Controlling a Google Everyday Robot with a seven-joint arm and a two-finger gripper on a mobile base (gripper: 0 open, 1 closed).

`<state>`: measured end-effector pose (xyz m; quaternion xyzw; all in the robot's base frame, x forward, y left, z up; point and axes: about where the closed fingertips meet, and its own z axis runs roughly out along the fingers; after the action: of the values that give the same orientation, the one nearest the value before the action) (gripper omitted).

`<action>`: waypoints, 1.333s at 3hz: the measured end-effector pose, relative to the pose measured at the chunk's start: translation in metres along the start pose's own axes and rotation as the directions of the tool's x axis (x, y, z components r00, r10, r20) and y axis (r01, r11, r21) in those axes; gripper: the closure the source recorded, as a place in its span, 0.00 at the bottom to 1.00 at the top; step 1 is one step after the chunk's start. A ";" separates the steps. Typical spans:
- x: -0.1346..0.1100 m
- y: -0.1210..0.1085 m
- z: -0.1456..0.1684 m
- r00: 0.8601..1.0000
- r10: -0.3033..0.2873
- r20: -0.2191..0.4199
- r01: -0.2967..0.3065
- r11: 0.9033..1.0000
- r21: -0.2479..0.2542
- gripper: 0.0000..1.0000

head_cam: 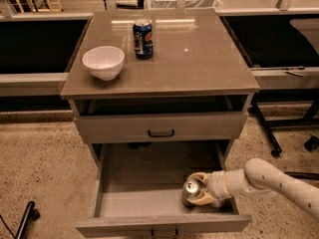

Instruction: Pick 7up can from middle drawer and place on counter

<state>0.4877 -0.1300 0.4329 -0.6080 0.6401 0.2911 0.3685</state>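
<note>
The 7up can (189, 189), pale with a shiny silver top, stands upright at the front right of the open middle drawer (134, 185). My gripper (193, 189) reaches in from the right on a white arm, with its tan fingers (198, 177) closing around the can. The can rests on the drawer floor. The counter (199, 59) is the glossy grey-brown top of the cabinet above.
A dark blue can (143, 38) and a white bowl (103, 61) stand on the counter's back left. A drawer front with a black handle (160, 132) sits above the open drawer. Dark chair legs with castors (271, 133) are on the floor to the right.
</note>
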 end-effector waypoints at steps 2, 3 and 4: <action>-0.040 0.004 -0.015 0.998 -0.021 0.067 0.019 0.999 0.026 1.00; -0.109 0.020 -0.057 0.979 -0.118 0.169 0.109 0.992 0.060 1.00; -0.179 0.031 -0.111 0.970 -0.197 0.144 0.184 0.978 0.094 1.00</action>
<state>0.4423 -0.1169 0.6402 -0.6274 0.5597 0.2743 0.4667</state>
